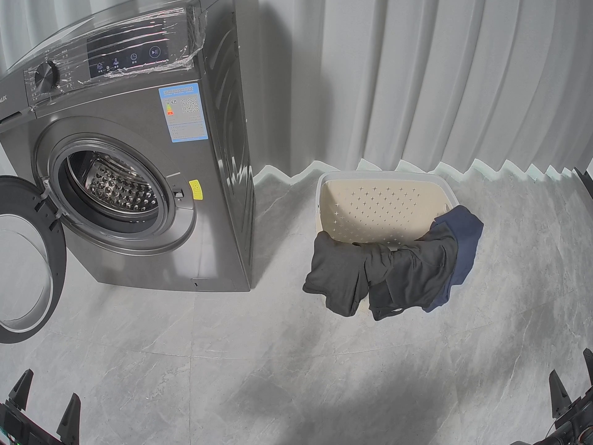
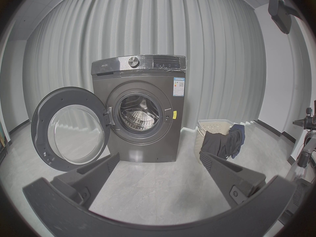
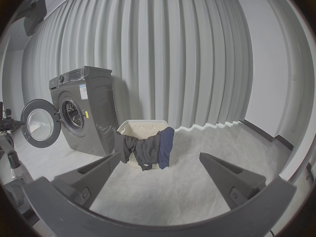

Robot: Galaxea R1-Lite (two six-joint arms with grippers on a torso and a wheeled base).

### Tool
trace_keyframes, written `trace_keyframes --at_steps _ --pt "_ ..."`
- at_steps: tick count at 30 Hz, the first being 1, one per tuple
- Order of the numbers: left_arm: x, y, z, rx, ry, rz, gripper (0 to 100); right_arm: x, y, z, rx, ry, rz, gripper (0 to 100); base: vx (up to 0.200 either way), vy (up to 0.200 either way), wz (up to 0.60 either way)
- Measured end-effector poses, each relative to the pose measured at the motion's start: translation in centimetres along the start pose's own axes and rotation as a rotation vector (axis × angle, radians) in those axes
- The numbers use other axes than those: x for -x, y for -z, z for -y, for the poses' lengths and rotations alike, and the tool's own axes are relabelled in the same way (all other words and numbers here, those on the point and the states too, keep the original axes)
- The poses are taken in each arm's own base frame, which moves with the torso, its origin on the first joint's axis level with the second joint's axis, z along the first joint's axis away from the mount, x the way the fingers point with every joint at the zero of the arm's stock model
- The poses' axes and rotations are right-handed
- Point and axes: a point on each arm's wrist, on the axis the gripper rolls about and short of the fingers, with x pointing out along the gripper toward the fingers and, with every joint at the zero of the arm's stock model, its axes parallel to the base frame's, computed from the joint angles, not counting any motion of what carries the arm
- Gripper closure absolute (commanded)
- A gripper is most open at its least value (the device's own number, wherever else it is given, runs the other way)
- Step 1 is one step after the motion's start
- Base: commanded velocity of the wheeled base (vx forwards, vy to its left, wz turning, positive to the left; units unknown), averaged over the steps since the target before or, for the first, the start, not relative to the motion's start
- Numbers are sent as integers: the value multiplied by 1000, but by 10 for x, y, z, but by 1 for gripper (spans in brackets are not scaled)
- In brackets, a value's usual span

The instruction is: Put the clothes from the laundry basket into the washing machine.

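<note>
Left to right, as you had it:

- Your left gripper [image 1: 48, 397] sat low at the near left, over bare floor [image 1: 247, 378], fingers spread apart, nothing between them
- Washing machine [image 1: 210, 156]: grey metal box, front-loader, standing on the floor at the left. Its porthole faced you. The round door [image 1: 25, 261] was swung wide on its left hinge, dark rim around a clear pane. The drum [image 1: 120, 186] was shiny perforated steel. A knob and a touch panel lay under crinkled plastic film along the top, with a blue label and a small yellow tag on the front
- Laundry basket [image 1: 383, 177]: cream plastic, rounded rectangle, perforated walls, standing right of the machine and apart from it, against the foot of the curtain [image 1: 401, 63]
- Clothes, soft and limp, lay across the basket's near rim, long axis along that rim. The dark grey garment [image 1: 383, 273] hung down the outside towards you, one bunched end drooping at the left corner. The navy garment [image 1: 463, 236] lay under it at the right corner, spilling over the same edge
- Curtain: pale, in deep vertical folds, hem zigzagging on the grey marbled tile
- Your right gripper [image 1: 569, 372] sat low at the near right, well apart from the basket, fingers parted, holding nothing
</note>
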Motion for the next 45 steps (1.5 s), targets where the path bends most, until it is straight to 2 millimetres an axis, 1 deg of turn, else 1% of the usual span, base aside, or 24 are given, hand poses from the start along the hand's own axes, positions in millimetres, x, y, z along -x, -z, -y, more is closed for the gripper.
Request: trace_keyframes --at_steps 1,16,31,43,45 --pt "0 0 0 0 0 0 0 0 0 0 0 -1 0 0 0 0 0" --pt "0 0 0 1 0 0 0 0 0 0 0 -1 0 0 0 -200 0" --pt "0 0 0 2 0 0 0 0 0 0 0 0 0 0 0 0 0" --pt "0 0 0 2 0 0 0 0 0 0 0 -1 -1 0 0 -200 0" --pt "0 0 0 2 0 0 0 0 0 0 0 0 0 0 0 0 0"
